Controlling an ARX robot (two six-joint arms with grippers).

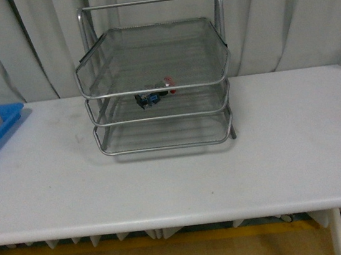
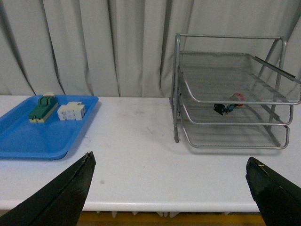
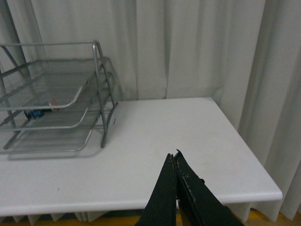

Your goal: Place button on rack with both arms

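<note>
Inspecting from my station, I see the rack (image 1: 155,79) standing on the white table (image 1: 177,177). Left of the rack sits the blue tray (image 2: 42,134). The button (image 1: 153,94) lies in the rack's middle tier. The left gripper (image 2: 171,186) gapes wide, empty; the right gripper (image 3: 174,162) is pinched closed, empty.

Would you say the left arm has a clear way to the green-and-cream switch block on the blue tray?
Probably yes: the left gripper is open, the switch block lies uncovered on the blue tray, with bare table between.
</note>
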